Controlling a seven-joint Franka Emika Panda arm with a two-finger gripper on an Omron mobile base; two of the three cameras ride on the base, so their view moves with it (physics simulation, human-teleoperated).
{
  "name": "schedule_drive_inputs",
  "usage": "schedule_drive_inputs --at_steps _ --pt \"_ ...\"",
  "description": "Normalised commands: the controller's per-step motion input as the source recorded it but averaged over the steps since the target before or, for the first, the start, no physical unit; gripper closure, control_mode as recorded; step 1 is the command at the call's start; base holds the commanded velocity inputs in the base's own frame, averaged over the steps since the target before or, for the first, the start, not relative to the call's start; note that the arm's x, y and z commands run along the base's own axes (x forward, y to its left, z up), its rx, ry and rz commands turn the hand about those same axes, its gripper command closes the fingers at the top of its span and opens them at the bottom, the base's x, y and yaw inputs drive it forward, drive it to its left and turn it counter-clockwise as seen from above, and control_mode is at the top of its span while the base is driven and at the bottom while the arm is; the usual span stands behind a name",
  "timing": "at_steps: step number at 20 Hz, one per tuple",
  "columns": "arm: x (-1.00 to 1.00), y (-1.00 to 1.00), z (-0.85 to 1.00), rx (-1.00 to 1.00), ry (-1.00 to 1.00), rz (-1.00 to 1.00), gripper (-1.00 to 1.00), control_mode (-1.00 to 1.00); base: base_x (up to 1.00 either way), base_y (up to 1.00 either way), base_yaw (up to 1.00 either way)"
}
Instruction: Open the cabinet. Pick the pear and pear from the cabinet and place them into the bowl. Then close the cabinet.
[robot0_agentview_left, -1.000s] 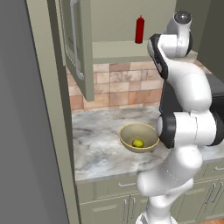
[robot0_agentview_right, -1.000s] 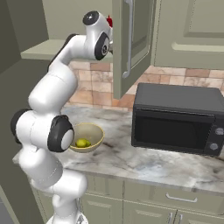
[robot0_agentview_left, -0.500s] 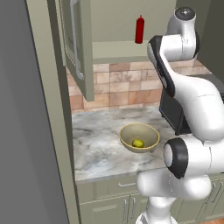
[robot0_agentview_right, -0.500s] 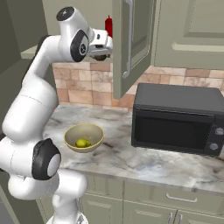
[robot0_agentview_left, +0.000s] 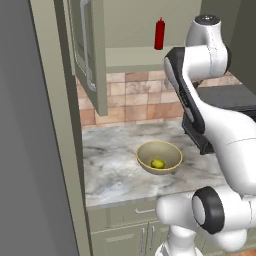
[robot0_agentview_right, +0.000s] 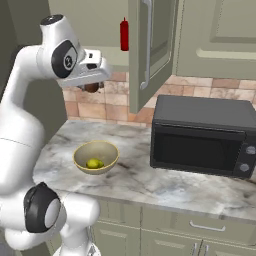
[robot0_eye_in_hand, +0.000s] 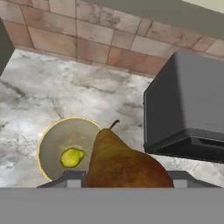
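My gripper (robot0_agentview_right: 92, 88) is shut on a russet-brown pear (robot0_eye_in_hand: 122, 164) with its stem up, held high above the counter and just in front of the open cabinet. Directly below in the hand view lies the golden-tan bowl (robot0_eye_in_hand: 52, 144) with a small yellow-green pear (robot0_eye_in_hand: 72, 157) inside. That bowl (robot0_agentview_left: 172, 156) and its pear (robot0_agentview_left: 158, 163) sit mid-counter. The sage-green cabinet stands open, with its left door (robot0_agentview_left: 90, 55) and right door (robot0_agentview_right: 147, 50) swung outward.
A red squeeze bottle (robot0_agentview_left: 159, 34) stands on the cabinet shelf. A black microwave (robot0_agentview_right: 202, 135) occupies the counter right of the bowl. Tiled backsplash (robot0_agentview_right: 120, 100) runs behind, and a tall panel (robot0_agentview_left: 35, 150) bounds the counter's left side. Lower cabinets (robot0_agentview_right: 190, 230) sit below.
The arm has swung out of the cabinet and down to the left, carrying the brown pear from beside the red bottle to a spot above the bowl.
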Motion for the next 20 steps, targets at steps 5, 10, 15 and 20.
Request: schedule_drive_inputs --at_steps 5,10,15,20 --pt "-0.60 0.03 -1.00 0.00 0.12 0.12 1.00 -1.00 0.00 0.00 0.00" --pt "-0.20 0.11 -0.98 0.00 0.10 0.07 1.00 -1.00 0.00 0.00 0.00" --pt "0.10 0.39 -0.78 0.00 0.12 0.01 1.00 -1.00 0.00 0.00 0.00" --pt "0.43 0.46 -0.69 0.00 0.11 0.01 1.00 -1.00 0.00 0.00 0.00"
